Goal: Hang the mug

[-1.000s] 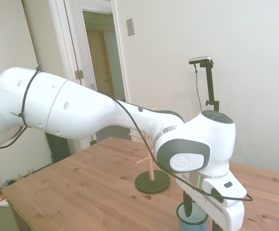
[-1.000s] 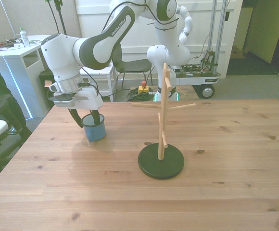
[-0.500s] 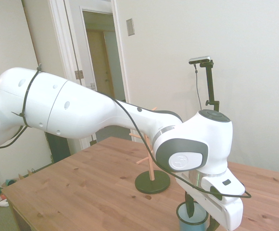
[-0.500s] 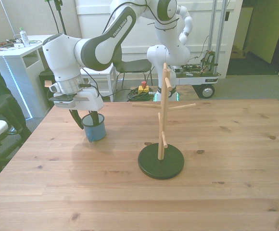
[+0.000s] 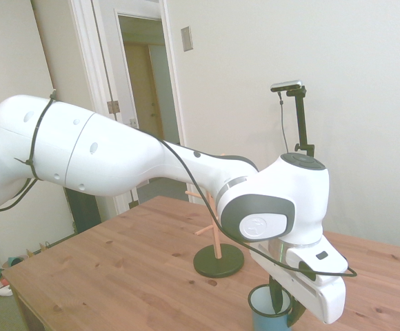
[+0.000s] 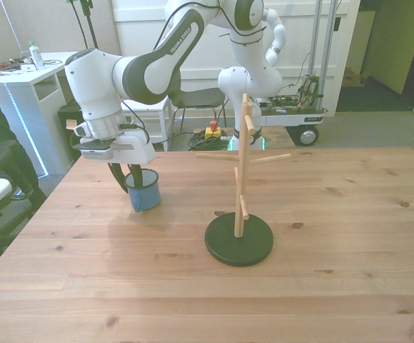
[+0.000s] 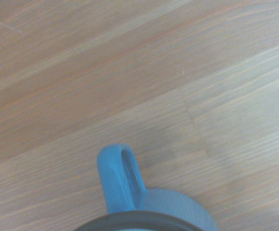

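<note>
One line of writing can be read: "FRANKA EMIKA" in dark letters along the white arm's forearm in the front view. A round maker's mark also shows on the arm's wrist joint in the side view, too small to read.

The mug is upright at the wooden table, near the far edge and toward the far corner at the front view's left. It is light blue outside, white inside, with a thin dark rim. Nothing can be seen inside it except one dark finger of the gripper, which reaches down past the rim into the opening. The other finger comes down outside the wall, so the two fingers stand open with the mug's wall between them. Whether the mug's base touches the table cannot be told. The wrist view shows the mug's blue loop handle sticking out from the body over bare wood grain.

The wooden rack, a post with slanted pegs on a round dark base, stands near the table's middle, well apart from the mug. Its pegs are bare.
</note>
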